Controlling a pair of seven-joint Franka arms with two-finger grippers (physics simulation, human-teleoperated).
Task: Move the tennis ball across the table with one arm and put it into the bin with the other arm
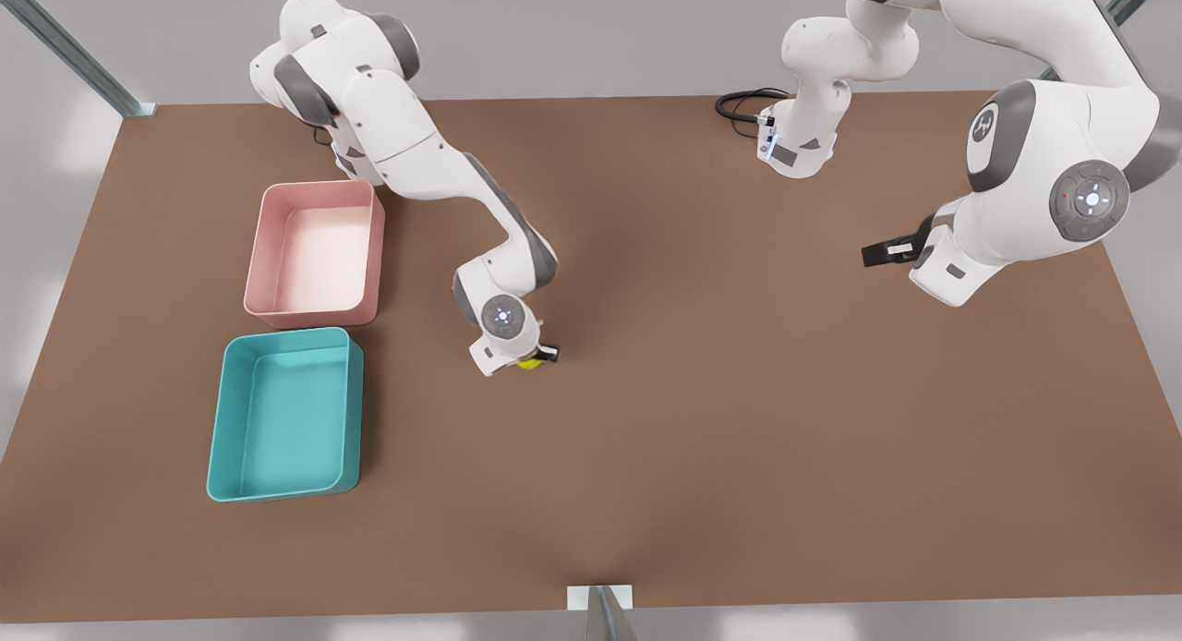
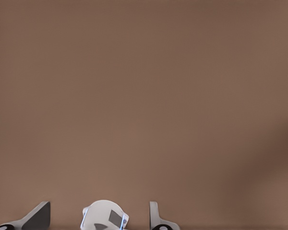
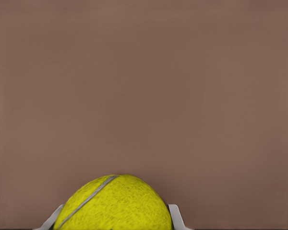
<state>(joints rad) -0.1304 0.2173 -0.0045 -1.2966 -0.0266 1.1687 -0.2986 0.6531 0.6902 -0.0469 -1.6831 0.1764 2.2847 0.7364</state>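
The yellow-green tennis ball (image 1: pixel 529 364) lies low over the brown table (image 1: pixel 739 419), just right of the two bins in the front view. My right gripper (image 1: pixel 537 356) belongs to the arm on the front view's left and is shut on the ball. In the right wrist view the ball (image 3: pixel 116 203) sits between both pale fingers (image 3: pixel 176 218), which touch its sides. Whether it rests on the table or hangs just above, I cannot tell. My left gripper (image 1: pixel 885 252) waits open and high at the front view's right; its fingers (image 2: pixel 38 216) stand wide apart with nothing between them.
A pink bin (image 1: pixel 319 187) stands at the front view's left, with a teal bin (image 1: pixel 277 490) just in front of it. The left arm's base (image 1: pixel 799 147) with a black cable sits at the table's far edge. Metal frame posts stand at the corners.
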